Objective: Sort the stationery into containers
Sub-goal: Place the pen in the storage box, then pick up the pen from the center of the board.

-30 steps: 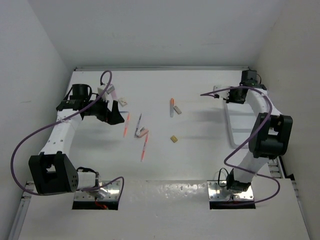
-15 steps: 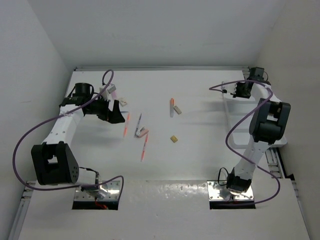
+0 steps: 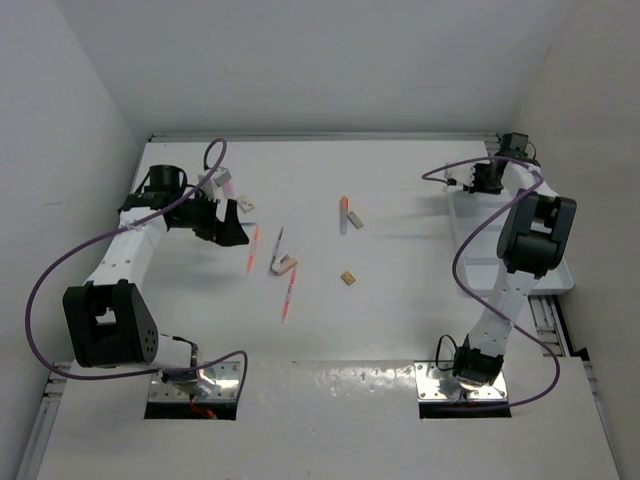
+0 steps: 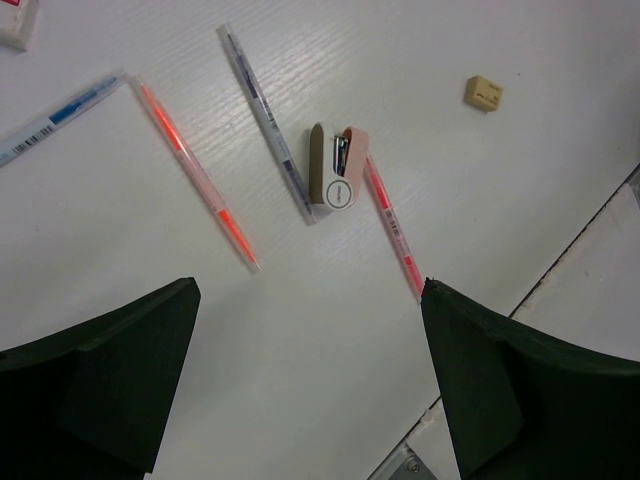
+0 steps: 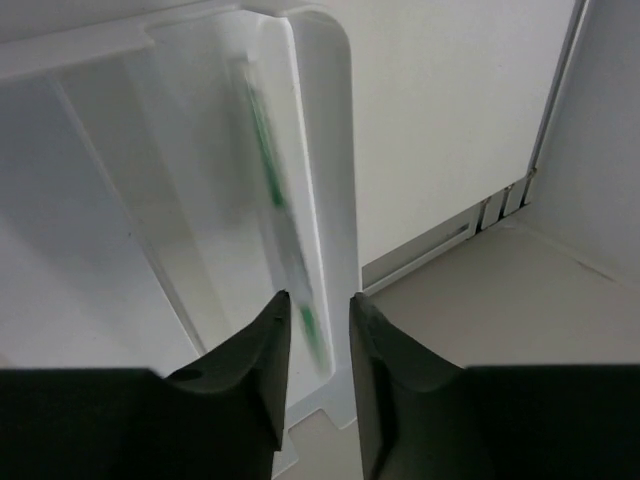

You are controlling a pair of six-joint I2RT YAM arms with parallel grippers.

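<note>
Over at the upper right of the overhead view, the right gripper hangs above the far end of the white tray. Its wrist camera looks down at a slant into the tray. The right gripper has its fingers drawn in to a narrow gap. A pale green pen lies lengthwise in the compartment against the tray's right-hand wall. The pen is blurred, and its near end shows in the gap between the fingers. The gap looks wider than the pen, and no contact can be made out.

Across the worktop, the left gripper sits at the middle left, and from its wrist camera it is spread wide and holding nothing. Ahead of it, an orange-red pen lies diagonally at centre left. A purple-grey pen slants beside that one, its lower end touching a small stapler. A second orange-red pen runs from the stapler toward the lower right. A tan eraser sits alone at upper right. A clear pen with blue print enters from the left edge, and a white block is cut off in the top left corner.

Overhead again, a short orange-red piece and a grey-white block rest together mid-frame, well apart from the tray.
</note>
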